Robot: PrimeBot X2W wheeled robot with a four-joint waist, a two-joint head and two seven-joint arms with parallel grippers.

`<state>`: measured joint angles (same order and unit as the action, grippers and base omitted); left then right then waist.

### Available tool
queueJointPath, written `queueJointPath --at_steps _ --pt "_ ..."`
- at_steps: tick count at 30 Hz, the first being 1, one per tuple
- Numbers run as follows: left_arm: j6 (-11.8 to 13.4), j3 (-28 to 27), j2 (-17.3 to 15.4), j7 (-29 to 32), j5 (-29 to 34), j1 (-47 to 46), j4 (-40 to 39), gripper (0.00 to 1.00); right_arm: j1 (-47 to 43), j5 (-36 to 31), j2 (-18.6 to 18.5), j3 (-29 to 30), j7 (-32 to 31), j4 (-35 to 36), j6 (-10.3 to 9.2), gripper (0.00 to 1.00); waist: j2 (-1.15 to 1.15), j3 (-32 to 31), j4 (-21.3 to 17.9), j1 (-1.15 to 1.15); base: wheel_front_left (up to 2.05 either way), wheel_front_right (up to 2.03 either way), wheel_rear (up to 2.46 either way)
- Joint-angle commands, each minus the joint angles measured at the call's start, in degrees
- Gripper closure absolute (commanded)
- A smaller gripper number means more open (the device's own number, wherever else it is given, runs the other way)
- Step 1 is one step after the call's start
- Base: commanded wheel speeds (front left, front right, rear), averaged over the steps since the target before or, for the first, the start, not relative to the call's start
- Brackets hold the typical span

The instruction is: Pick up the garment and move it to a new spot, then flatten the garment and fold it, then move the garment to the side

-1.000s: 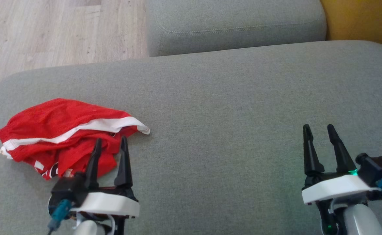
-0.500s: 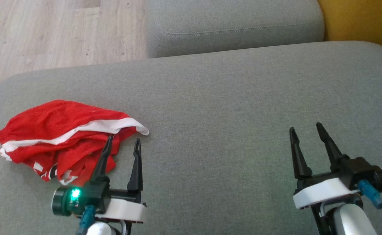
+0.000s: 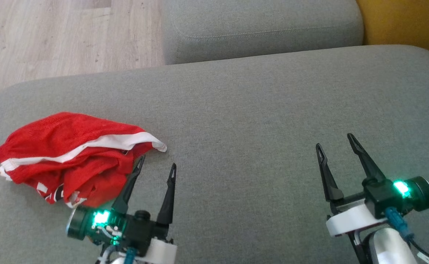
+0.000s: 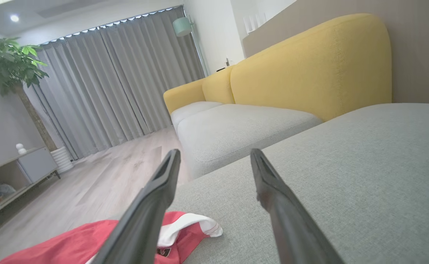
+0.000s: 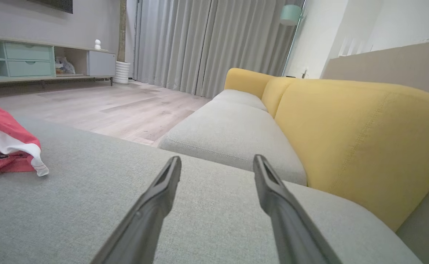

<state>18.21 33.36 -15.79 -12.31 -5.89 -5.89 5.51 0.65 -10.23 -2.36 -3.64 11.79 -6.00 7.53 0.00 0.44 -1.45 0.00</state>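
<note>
You had the left claw [image 3: 157,161] wide open at the lower left of the head view, with nothing between its jaws. Its frame-left fingertip [image 3: 138,165] overlapped the lower right edge of the crumpled red mesh garment with white trim [image 3: 64,154]. I couldn't tell whether it touched the cloth or hovered above it. The other fingertip was over bare cushion, just right of the garment.

The garment sat bunched at the left middle of the head view, on the big grey fabric sofa cushion [image 3: 255,110], near that cushion's rounded left end. A white band ran across it and stuck out to the right as a loose corner. It was not flattened and not folded.

Your right claw [image 3: 334,140] was at the lower right, also wide open and empty. It was angled up-left over bare grey cushion, well apart from the garment. Green lights [image 3: 101,217] glowed on both wrist units.

In the left wrist view the garment lay at the bottom left, partly behind the frame-left finger, with the white corner showing in the gap. In the right wrist view it was at the left edge, well apart from that claw.

Behind were a second grey seat cushion [image 3: 262,25] at top centre, a yellow sofa backrest [image 3: 401,22] at upper right and a pale wood floor [image 3: 53,36] at upper left.
</note>
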Motion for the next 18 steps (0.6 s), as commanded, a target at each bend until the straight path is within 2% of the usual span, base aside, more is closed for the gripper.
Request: queueJointPath --at_steps 1,4,8,10,14,18 --pt "0.93 -0.81 -1.30 -0.91 2.00 -3.53 -1.58 0.00 2.60 -1.96 -0.48 -1.54 0.92 2.45 -0.04 0.00 0.00 0.02 0.06 0.00 0.00 0.00 0.00" --pt "1.87 0.43 -1.47 -1.42 2.67 -3.68 -2.05 0.00 2.40 -2.56 -0.49 -1.52 1.48 2.58 -0.04 0.00 0.00 0.04 0.26 0.00 0.00 0.00 0.00" --pt "1.75 -0.82 -0.34 -2.10 -0.17 -2.72 -3.89 0.00 1.81 1.39 -0.51 -1.36 2.01 0.93 -0.04 0.00 0.00 0.00 0.55 0.00 0.00 0.00 0.00" --pt "0.54 -2.07 0.65 -2.44 -2.38 -1.67 -4.70 0.00 1.87 1.67 -0.51 -1.19 2.42 0.40 -0.04 0.00 0.00 0.01 0.66 0.00 0.00 0.00 0.00" --pt "-2.38 -7.97 4.03 -2.69 -7.90 0.57 -5.32 0.00 1.79 5.03 -0.52 -0.37 2.89 -0.31 -0.04 0.00 0.00 0.05 0.71 0.00 0.00 0.00 0.00" --pt "-5.19 -13.11 6.68 -2.69 -9.67 2.53 -3.72 0.00 1.50 9.82 -0.52 0.63 3.08 -1.25 -0.04 0.00 0.00 0.06 0.55 0.00 0.00 0.00 0.00"
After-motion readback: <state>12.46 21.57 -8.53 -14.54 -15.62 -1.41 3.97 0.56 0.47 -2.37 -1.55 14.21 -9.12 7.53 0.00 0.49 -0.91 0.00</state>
